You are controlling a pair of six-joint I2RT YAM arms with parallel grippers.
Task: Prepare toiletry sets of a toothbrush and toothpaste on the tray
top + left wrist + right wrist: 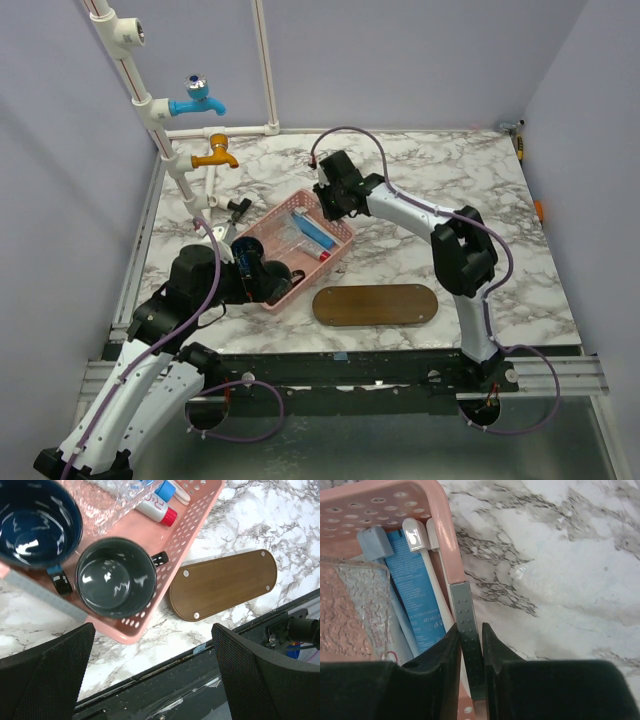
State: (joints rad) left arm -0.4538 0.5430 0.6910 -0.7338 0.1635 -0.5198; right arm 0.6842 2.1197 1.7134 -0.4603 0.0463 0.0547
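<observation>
Left wrist: oval dark-brown wooden tray [225,585]

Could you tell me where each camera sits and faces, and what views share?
Top external: high behind the bases, looking down on the table; left arm and right arm show.
Left wrist: above the pink basket, facing down at two mugs and the tray; own open fingers.
Right wrist: at the basket's far rim, facing down; fingers pinch a grey strip.
Shared: basket in all; tray in two.
</observation>
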